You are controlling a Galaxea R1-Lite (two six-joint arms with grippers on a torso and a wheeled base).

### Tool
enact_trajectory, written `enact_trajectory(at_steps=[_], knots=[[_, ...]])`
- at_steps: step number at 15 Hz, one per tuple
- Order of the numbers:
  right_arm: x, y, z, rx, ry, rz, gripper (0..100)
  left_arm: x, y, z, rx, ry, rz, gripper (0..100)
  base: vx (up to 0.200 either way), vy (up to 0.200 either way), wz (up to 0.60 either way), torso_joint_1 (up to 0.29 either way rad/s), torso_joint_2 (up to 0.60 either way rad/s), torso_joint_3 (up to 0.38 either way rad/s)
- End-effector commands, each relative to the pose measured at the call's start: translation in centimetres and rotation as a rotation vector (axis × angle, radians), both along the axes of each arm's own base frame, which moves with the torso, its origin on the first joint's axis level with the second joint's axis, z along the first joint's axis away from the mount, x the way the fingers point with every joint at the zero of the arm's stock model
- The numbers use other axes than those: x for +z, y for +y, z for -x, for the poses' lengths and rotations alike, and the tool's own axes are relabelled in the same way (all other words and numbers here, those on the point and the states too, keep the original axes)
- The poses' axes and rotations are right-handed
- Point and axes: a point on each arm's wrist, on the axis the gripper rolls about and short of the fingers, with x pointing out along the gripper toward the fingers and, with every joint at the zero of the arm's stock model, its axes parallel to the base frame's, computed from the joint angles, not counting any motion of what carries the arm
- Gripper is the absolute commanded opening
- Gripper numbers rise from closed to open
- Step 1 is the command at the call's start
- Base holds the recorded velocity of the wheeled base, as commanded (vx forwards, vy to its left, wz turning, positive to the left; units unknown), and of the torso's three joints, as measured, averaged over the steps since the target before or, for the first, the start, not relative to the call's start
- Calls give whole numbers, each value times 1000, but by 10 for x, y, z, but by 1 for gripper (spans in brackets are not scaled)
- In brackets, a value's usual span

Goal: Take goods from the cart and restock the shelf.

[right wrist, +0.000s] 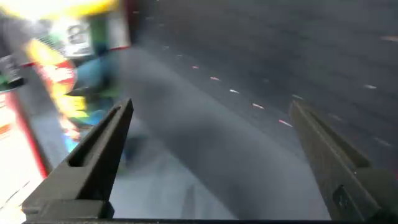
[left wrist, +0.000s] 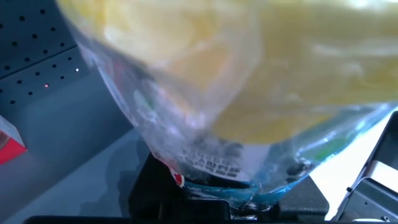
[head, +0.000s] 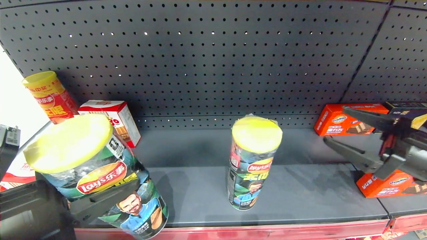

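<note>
**Desk:** What's nearest the lens?
**Field:** A tall cylindrical crisp can with a yellow lid and green-and-blue film wrap (head: 100, 173), tilted at the left front edge of the grey shelf (head: 300, 193). The left pincer (head: 83, 203) is clamped round its middle.
**Desk:** How will it handle?
**Field:** Probably light. The thin wall could dent and the film looks slick, so a modest mid-body squeeze suits.
**Desk:** Anything in the way?
**Field:** A matching can (head: 252, 163) stands upright mid-shelf, with a white-and-red carton (head: 113, 120) and a red-and-yellow can (head: 50, 96) behind. Orange boxes (head: 347, 118) lie at right, beside the right pincer (head: 335, 125), which is spread wide and empty.
</note>
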Motion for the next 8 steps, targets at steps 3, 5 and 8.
enact_trajectory(at_steps=[3, 5, 8], knots=[[11, -40, 99, -228, 6, -86, 100, -2, 0, 1, -4, 6, -2, 0, 0, 0, 0, 0, 0, 0], [-13, -43, 133, -302, 47, -114, 100, -3, 1, 2, -4, 7, -3, 0, 0, 0, 0, 0, 0, 0], [-33, -44, 165, -395, 103, -158, 100, -1, 1, 2, -4, 1, -1, 0, 0, 0, 0, 0, 0, 0]])
